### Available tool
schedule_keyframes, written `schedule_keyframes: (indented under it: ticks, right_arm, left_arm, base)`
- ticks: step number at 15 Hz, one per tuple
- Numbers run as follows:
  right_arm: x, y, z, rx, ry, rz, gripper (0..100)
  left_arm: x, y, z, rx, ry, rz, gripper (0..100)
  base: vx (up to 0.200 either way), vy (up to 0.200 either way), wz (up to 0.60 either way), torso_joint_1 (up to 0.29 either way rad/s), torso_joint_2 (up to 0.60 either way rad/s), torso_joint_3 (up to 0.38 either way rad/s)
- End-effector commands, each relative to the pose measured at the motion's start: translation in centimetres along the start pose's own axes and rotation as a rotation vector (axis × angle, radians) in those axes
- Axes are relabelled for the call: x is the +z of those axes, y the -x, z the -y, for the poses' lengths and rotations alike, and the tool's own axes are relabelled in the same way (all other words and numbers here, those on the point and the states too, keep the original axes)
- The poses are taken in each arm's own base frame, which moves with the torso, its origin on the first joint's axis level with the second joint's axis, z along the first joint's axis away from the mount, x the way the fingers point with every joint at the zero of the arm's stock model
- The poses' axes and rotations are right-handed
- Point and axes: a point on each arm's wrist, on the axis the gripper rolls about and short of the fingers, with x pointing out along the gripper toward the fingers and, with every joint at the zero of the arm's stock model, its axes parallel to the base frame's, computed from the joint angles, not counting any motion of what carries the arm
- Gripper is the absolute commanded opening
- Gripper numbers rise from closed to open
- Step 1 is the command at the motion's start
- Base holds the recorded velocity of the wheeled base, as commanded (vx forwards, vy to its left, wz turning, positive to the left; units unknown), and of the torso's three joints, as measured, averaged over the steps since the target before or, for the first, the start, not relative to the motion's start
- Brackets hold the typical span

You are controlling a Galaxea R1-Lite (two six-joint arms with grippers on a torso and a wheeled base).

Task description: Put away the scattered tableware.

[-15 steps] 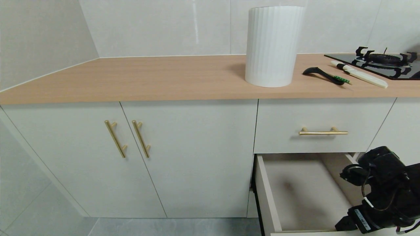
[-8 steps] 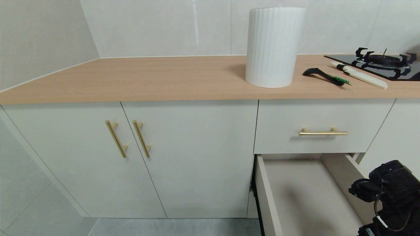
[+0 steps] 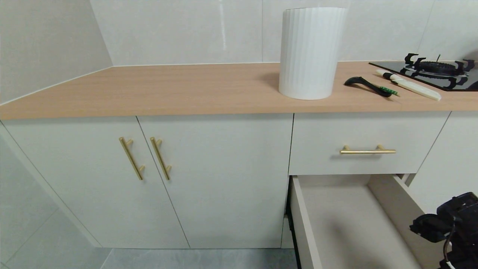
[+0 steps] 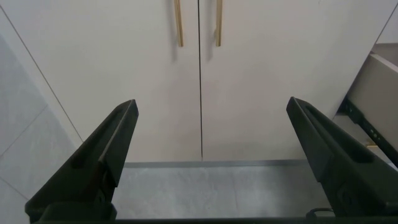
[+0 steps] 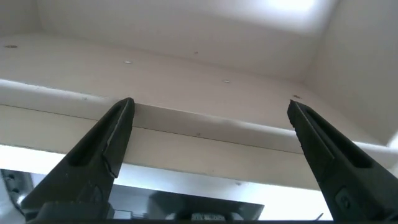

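Head view first: the wooden countertop runs along the tiled wall, and the scattered tableware lies at its right end. A black spoon rests flat there, bowl toward a tall white ribbed canister that stands upright just beside it. A short green-striped piece shows at the spoon's handle end; I cannot tell what it is. Next to the spoon, a white knife lies at a slant, its far end over the edge of the black gas hob.

Under that stretch of counter the upper drawer is closed, its brass bar handle level. The open drawer below it is pulled out, its pale floor bare. The right arm sits low at the drawer's right side. To the left, the two cabinet doors are closed, brass handles side by side.

From the right wrist view, the right gripper is spread wide with nothing between its fingers, facing the pale drawer panels. In the left wrist view, the left gripper is likewise spread and empty, low near the grey floor and pointed at the seam between the cabinet doors.
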Motion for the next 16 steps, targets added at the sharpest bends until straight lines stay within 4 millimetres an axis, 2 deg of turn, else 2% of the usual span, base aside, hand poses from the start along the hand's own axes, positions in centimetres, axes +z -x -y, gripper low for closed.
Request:
schedule_keyframes:
  ticks: [1, 4, 8, 13, 16]
  right_arm:
    - [-0.4, 3.2, -0.2, 0.01, 0.013, 0.193, 100]
    - [1.4, 8.5, -0.1, 0.016, 0.017, 0.422, 100]
    - [3.0, 12.6, 0.1, 0.003, 0.037, 0.61, 100]
    - [2.9, 14.9, 0.3, -0.032, 0.097, 0.709, 100]
    - [3.3, 15.7, 0.3, -0.037, 0.101, 0.749, 100]
  left_arm:
    - [0.0, 0.0, 0.0, 0.0, -0.001, -0.001, 100]
    - [0.0, 0.0, 0.0, 0.0, -0.001, -0.001, 100]
    - [0.0, 0.0, 0.0, 0.0, -0.001, -0.001, 100]
    - [0.0, 0.0, 0.0, 0.0, -0.001, -0.001, 100]
    - [0.0, 0.0, 0.0, 0.0, -0.001, -0.001, 100]
  base:
    - [0.0, 0.0, 0.0, 0.0, 0.0, 0.0]
    - [0.0, 0.0, 0.0, 0.0, 0.0, 0.0]
    - [0.0, 0.0, 0.0, 0.0, 0.0, 0.0]
    - [0.0, 0.0, 0.0, 0.0, 0.0, 0.0]
    - [0.0, 0.0, 0.0, 0.023, -0.19, -0.272]
